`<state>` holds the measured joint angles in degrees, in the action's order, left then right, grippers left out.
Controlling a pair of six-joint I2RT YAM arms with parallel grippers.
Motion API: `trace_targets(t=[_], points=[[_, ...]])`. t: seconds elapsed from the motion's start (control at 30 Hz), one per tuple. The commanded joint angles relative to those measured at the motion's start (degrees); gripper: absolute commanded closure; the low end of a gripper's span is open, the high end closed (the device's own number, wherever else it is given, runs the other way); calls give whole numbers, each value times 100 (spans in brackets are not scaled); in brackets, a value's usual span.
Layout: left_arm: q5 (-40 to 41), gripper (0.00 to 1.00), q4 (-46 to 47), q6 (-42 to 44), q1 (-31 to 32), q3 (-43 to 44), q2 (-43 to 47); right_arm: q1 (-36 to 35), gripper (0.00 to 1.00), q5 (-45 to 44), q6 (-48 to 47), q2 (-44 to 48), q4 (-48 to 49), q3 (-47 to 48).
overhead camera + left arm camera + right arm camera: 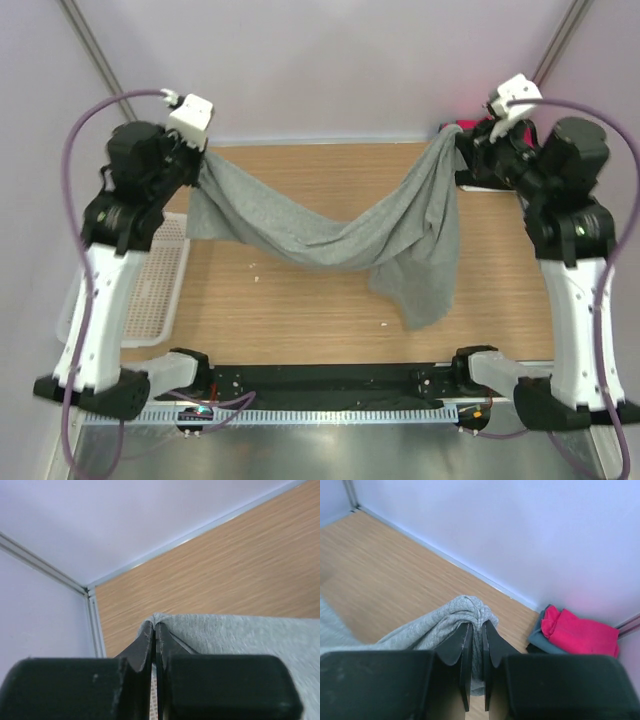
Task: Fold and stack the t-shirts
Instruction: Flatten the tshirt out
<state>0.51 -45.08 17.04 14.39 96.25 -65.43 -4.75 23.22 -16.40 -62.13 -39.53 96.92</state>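
Note:
A heather-grey t-shirt (345, 235) hangs stretched between my two grippers above the wooden table, sagging in the middle, with a loose part drooping to the table at the right. My left gripper (203, 160) is shut on its left corner, seen in the left wrist view (155, 626). My right gripper (462, 135) is shut on a bunched edge, seen in the right wrist view (477, 625). A folded magenta-red t-shirt (580, 632) lies on a slate-blue one (540, 640) and a black one at the back right corner.
A white mesh basket (150, 290) sits at the table's left edge, partly under my left arm. The wooden table (300, 300) is walled by pale panels at the back and sides. The arm bases stand along the near edge.

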Motion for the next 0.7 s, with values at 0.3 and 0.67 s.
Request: trace_targets(t=[0.3, 0.67], points=[[1181, 16, 1580, -1185, -7, -648, -1845, 291, 0, -609, -520, -2096, 673, -1062], [502, 12, 1423, -1220, 2, -2294, -225, 300, 6, 465, -3937, -942, -3112, -2256]])
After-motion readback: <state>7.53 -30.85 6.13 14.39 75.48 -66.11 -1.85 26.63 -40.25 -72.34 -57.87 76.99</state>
